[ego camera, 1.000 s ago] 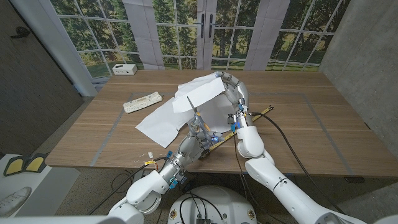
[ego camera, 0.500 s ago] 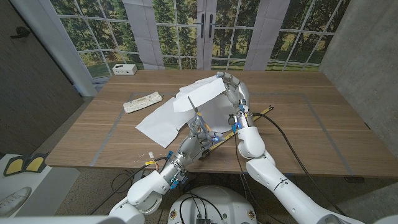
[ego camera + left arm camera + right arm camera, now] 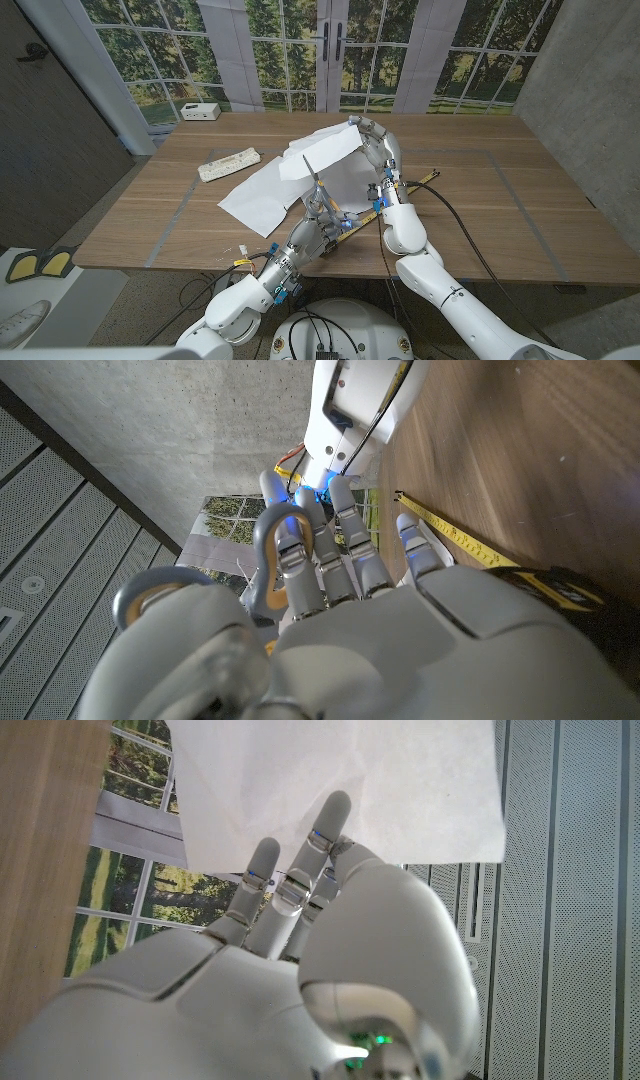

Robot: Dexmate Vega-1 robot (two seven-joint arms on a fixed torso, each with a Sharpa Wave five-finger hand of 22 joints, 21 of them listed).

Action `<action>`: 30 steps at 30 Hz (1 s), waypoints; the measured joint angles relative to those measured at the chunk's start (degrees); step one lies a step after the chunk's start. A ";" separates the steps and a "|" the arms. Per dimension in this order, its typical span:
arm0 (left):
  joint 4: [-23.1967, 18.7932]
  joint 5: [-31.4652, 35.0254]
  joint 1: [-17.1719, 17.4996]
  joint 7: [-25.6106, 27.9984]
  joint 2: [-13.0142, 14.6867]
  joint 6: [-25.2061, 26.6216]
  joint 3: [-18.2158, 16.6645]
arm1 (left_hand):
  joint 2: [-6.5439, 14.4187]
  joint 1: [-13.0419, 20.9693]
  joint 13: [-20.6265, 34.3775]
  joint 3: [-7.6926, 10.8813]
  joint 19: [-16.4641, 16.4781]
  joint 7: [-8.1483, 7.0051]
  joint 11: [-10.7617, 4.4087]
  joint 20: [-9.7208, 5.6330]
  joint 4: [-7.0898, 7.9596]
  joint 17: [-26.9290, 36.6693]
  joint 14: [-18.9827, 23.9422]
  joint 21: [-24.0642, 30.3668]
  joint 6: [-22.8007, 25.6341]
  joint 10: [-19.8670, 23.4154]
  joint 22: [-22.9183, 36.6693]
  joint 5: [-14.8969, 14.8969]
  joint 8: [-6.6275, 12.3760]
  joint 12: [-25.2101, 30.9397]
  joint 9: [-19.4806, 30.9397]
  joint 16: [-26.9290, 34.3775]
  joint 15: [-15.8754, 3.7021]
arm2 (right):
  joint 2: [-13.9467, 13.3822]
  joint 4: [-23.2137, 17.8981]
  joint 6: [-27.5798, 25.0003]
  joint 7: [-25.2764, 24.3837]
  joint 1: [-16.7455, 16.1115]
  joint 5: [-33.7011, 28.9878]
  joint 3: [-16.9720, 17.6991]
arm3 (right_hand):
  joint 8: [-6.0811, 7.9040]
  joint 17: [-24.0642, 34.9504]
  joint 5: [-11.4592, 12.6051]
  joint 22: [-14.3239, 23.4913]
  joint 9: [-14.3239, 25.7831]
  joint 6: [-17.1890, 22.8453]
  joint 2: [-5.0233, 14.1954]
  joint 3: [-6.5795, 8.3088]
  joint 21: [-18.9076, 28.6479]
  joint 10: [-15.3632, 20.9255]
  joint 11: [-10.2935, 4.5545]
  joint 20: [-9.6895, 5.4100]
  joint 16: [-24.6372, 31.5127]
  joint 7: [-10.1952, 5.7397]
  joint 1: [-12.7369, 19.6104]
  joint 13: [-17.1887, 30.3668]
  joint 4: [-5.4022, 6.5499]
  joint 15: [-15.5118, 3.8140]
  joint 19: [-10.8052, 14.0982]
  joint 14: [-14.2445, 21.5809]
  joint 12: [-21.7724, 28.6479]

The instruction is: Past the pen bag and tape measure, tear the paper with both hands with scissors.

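Bare table [image 3: 500,200] right of paper [image 3: 262,192]

My head camera looks down from high up over the whole table [image 3: 520,200]. My two wrist cameras sit very close behind each hand. Head and right wrist cameras both see the paper [image 3: 300,175]

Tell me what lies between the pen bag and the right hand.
In the head view, the white paper and the scissors in the left hand are between the pen bag and the right hand, whose fingers hold the paper's raised edge.
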 measured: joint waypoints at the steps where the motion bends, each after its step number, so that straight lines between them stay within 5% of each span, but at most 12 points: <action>1: 0.00 -0.07 0.00 0.00 0.00 0.02 0.01 | 0.56 0.15 0.00 0.27 0.00 0.00 0.00 0.00 0.07 0.00 0.00 0.00 0.00 0.00 0.00 0.00 0.01 0.01 0.00 0.00 0.00 | 0.00 -0.02 0.00 -0.01 -0.01 -0.07 0.01 | 0.00 0.00 0.00 0.00 0.00 0.00 0.00 0.00 0.00 0.00 0.00 0.00 0.00 0.00 0.00 0.00 0.00 0.00 0.00 0.00 0.00; 20: 0.00 -0.51 -0.15 -0.19 -0.18 0.07 0.01 | 5.56 1.85 0.01 1.90 0.00 0.72 0.71 0.00 -0.17 -0.11 0.42 0.00 0.72 0.72 0.00 -0.68 0.39 0.82 0.01 0.58 -0.01 | -0.18 -0.46 -0.37 -0.28 -0.02 -0.40 0.28 | 0.00 0.28 0.00 0.01 0.00 0.00 0.00 0.17 -0.01 0.00 0.00 0.00 -0.23 0.00 0.00 -0.05 -0.17 0.00 0.00 0.00 -0.01; 26: 0.00 -0.40 -0.27 -0.30 -0.24 0.04 -0.01 | 9.28 3.85 -0.18 4.03 0.00 0.71 0.72 0.00 -0.46 -0.11 0.52 0.00 0.71 0.72 0.00 -1.17 0.40 0.82 0.01 0.62 0.10 | -0.25 -0.58 -0.50 -0.30 -0.04 -0.38 0.34 | 0.00 0.28 0.00 0.01 0.01 0.00 0.00 0.18 0.23 -0.01 0.00 0.00 -0.23 0.00 0.00 -0.07 -0.18 0.00 0.00 0.00 -0.01; 30: 0.00 -0.37 -0.28 -0.32 -0.33 -0.09 -0.02 | 11.99 6.56 -0.17 7.70 0.00 0.71 0.72 0.00 -0.99 -0.11 0.52 0.00 0.71 0.73 0.00 -1.51 0.40 1.03 0.21 0.62 0.10 | -0.26 -0.58 -0.60 -0.31 -0.03 -0.29 0.35 | 0.00 0.27 0.00 0.01 0.01 0.00 0.00 0.32 0.22 -0.01 0.00 0.00 -0.23 0.00 0.00 -0.04 -0.32 0.00 0.00 -0.01 -0.02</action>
